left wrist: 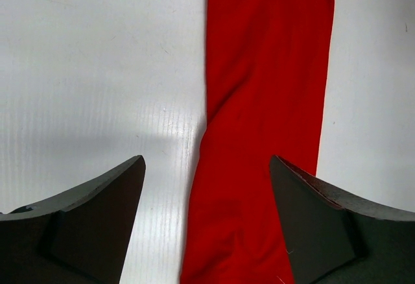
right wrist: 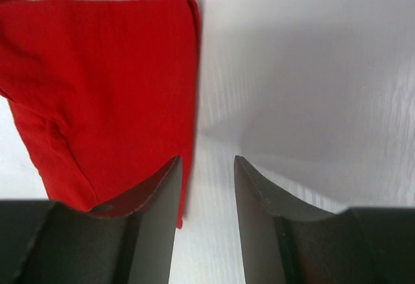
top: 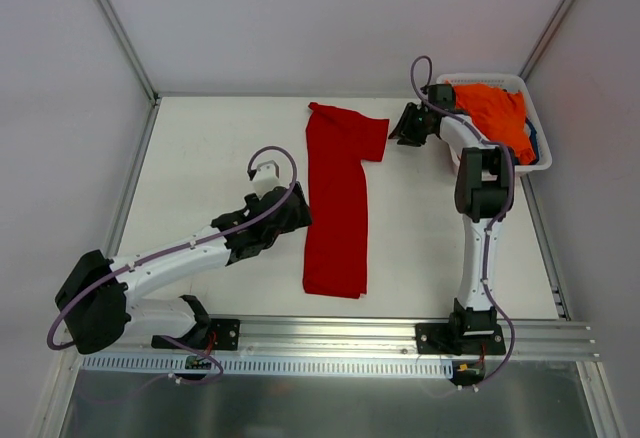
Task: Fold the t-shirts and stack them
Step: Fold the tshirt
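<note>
A bright red t-shirt [top: 337, 208] lies flat in the middle of the white table, folded into a long narrow strip with one sleeve sticking out to the right at the far end. My left gripper [top: 300, 208] hovers open at the strip's left edge; in the left wrist view the red cloth [left wrist: 266, 102] runs between its spread fingers [left wrist: 206, 161]. My right gripper [top: 397, 130] sits just right of the sleeve, open, with bare table between its fingers [right wrist: 207, 159] and the red sleeve [right wrist: 110, 83] beside the left finger. An orange t-shirt [top: 495, 108] is heaped in the basket, with a bit of dark blue cloth [top: 533, 144] under it.
A white plastic basket [top: 490, 80] stands at the far right corner of the table. White walls with metal posts enclose the table on the left, back and right. An aluminium rail [top: 330, 333] holding both arm bases runs along the near edge.
</note>
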